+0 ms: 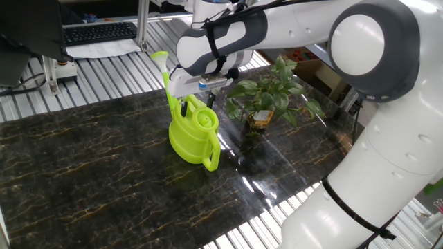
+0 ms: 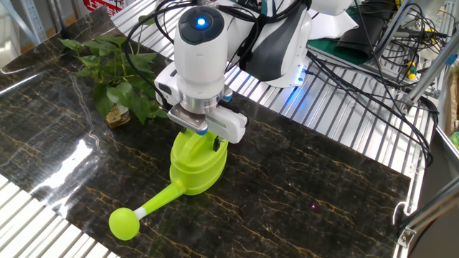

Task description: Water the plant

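Note:
The lime-green watering can (image 1: pixel 190 138) stands upright on the dark marble table (image 1: pixel 83 166), its spout pointing away from the plant. The plant (image 1: pixel 268 93) is leafy and green in a small brownish pot (image 1: pixel 261 121), just right of the can. In the other fixed view the can (image 2: pixel 197 166) lies below the plant (image 2: pixel 115 79), with its round spout head (image 2: pixel 123 223) near the table's edge. My gripper (image 1: pixel 197 104) is down over the can's top, one black finger on each side of the handle. The jaws look open. The wrist hides most of the gripper (image 2: pixel 206 137) in the other fixed view.
The table ends in ribbed metal slats (image 1: pixel 104 76) along its two long sides. A keyboard (image 1: pixel 100 31) and papers lie at the back. Cardboard boxes (image 1: pixel 315 69) stand behind the plant. Cables and the arm's base (image 2: pixel 287 43) are at the far side.

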